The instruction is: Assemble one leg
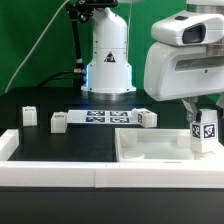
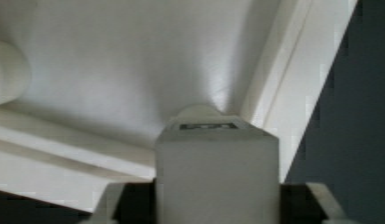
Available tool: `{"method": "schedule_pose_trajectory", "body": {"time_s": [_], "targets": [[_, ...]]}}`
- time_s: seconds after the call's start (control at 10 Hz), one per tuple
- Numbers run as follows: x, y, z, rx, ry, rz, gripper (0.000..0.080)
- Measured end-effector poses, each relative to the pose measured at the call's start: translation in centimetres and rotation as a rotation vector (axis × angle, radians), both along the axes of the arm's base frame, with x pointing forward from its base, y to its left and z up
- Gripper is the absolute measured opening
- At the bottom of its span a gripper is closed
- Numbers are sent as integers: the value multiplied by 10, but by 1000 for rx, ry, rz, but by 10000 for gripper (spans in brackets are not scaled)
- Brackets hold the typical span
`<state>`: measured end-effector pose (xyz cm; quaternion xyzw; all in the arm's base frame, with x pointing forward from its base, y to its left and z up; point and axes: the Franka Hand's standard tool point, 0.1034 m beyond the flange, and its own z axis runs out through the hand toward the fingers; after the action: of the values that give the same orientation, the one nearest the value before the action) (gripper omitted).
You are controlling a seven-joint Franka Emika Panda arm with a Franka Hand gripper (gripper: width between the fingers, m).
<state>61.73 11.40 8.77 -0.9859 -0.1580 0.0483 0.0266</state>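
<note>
The leg [image 1: 206, 132] is pinched between the fingers of the gripper [image 1: 205, 118]. It is held upright, long axis vertical, with its lower end directed at an inner corner of the panel [image 1: 150, 152], at the exterior view's right.

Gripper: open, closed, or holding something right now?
The gripper is closed, holding the leg.

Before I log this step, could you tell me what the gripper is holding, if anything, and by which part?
The gripper holds a leg by its upper end, over a corner of the white panel.
</note>
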Motion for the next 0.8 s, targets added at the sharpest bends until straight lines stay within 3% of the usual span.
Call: {"method": "schedule_pose_trajectory", "body": {"time_s": [0.2, 0.5, 0.8], "targets": [[0, 1, 0, -9, 5, -105, 291], [0, 8, -1, -55, 33, -599, 291], [2, 10, -1, -70, 47, -959, 292]]}}
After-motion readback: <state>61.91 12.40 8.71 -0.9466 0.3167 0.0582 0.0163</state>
